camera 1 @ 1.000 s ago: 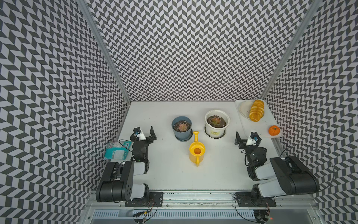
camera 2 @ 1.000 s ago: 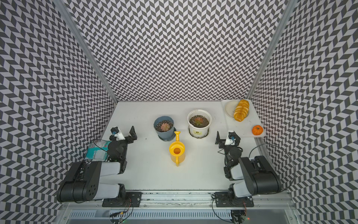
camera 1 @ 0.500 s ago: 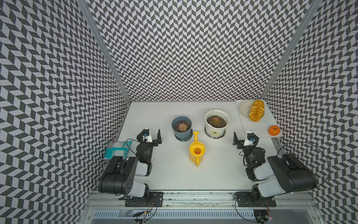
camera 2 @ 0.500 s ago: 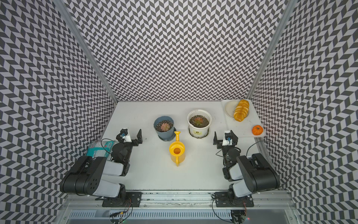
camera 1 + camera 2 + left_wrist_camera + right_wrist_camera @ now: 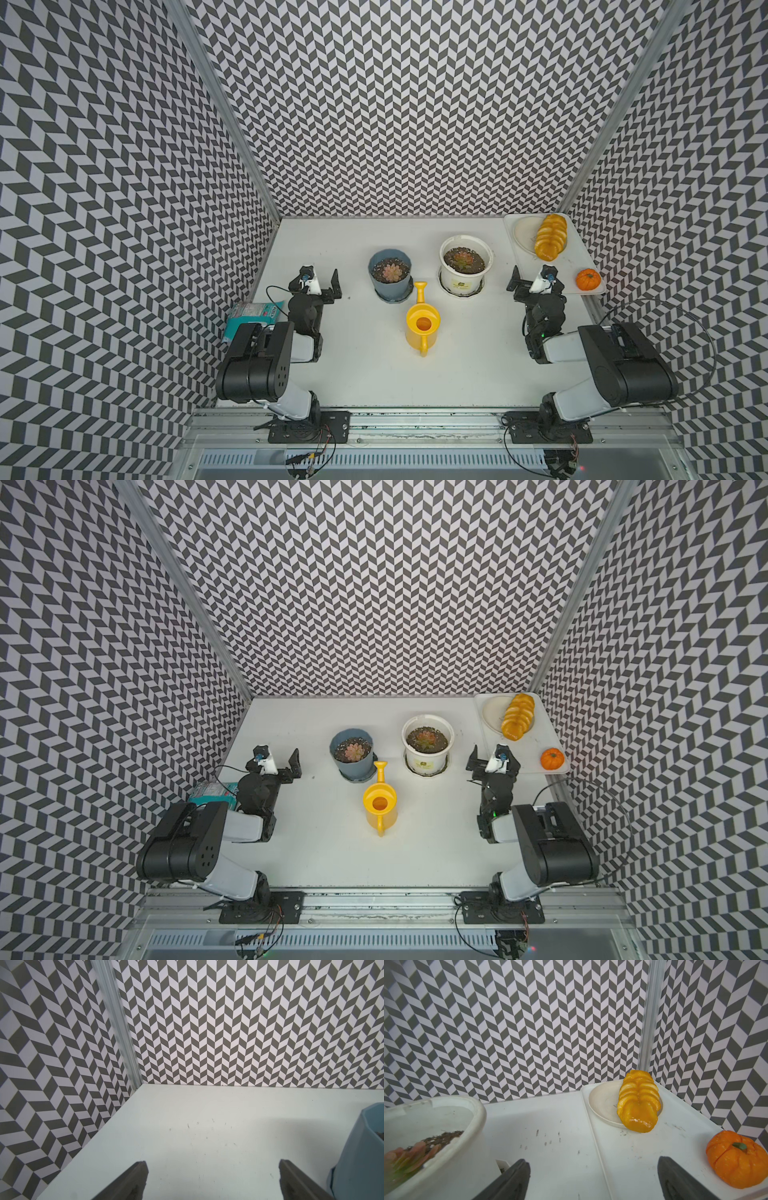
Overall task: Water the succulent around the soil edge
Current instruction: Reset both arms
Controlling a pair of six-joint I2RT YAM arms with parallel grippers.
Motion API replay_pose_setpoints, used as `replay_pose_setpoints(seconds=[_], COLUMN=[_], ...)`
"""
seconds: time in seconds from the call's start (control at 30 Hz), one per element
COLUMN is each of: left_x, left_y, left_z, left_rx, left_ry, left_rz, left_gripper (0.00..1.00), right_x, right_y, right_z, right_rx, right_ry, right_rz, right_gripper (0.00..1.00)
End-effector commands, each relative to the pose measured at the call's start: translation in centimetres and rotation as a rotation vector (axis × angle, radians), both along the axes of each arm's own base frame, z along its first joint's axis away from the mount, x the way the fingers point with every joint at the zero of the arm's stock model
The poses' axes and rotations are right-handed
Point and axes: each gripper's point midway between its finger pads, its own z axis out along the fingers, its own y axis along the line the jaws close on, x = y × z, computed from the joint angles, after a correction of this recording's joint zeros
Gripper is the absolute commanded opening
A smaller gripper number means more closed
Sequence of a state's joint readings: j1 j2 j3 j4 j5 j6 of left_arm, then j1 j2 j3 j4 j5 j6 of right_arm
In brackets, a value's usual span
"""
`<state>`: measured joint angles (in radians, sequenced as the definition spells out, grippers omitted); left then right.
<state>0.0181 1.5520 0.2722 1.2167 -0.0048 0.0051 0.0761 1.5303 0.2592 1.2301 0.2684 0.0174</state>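
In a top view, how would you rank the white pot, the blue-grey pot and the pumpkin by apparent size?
1. White pot, largest.
2. Blue-grey pot, slightly smaller.
3. Pumpkin, clearly smallest.

The yellow watering can point(image 5: 415, 345) looks like smooth, slightly shiny plastic. The worktop point(image 5: 374, 374) is white, matt and scuffed with small dark marks. The blue-grey pot point(image 5: 390, 286) and white pot point(image 5: 461, 282) seem matt plastic, holding coarse, gritty soil point(image 5: 476, 262). The bread loaf point(image 5: 637, 1105) is glossy; the pumpkin point(image 5: 737, 1165) is duller. The corner post point(image 5: 118, 1028) is brushed metal.
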Motion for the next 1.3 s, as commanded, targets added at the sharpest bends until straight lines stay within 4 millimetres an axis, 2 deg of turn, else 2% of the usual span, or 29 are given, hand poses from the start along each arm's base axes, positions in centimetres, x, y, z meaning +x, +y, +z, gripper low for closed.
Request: replay_pose_setpoints(seconds=[0.0, 1.27], left_x=[0.07, 0.04], left_y=[-0.43, -0.49], left_z=[-0.06, -0.09], left_rx=[-0.009, -0.007], left_ry=[0.004, 0.005], left_rz=[-0.018, -0.015], left_gripper=[1.00, 1.00], right_x=[-0.01, -0.10], right_y=[-0.20, -0.14], right_z=[0.07, 0.06], right_rx=[0.020, 0.021], right_ry=[-0.006, -0.008], right_rz=[-0.011, -0.009], right_gripper=[1.00, 1.00])
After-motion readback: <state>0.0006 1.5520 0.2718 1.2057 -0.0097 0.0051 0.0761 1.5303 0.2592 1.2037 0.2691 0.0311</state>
